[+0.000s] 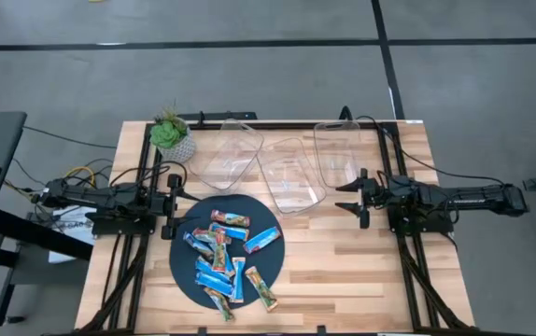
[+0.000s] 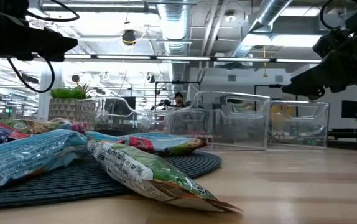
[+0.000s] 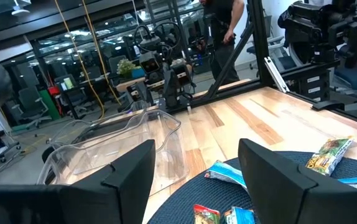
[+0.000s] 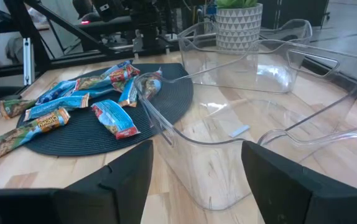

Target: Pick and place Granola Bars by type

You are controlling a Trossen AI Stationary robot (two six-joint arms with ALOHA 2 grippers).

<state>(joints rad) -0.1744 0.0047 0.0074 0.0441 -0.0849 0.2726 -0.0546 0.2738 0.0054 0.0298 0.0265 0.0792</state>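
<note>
A green-wrapped bar (image 2: 150,174) lies closest, at the edge of the dark round mat (image 1: 182,276) where all the granola bars (image 1: 229,257) are heaped, none yet in the clear bins (image 1: 291,173). The left tool (image 1: 173,207), fingers spread wide and empty, is just beside the heap; the right tool (image 1: 357,199), equally wide, waits by the bins, farther off.

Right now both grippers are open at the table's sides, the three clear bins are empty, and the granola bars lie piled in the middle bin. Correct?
Not quite: the granola bars lie on the dark round mat, not in the middle bin, as the high view shows. The rest stands.
</note>
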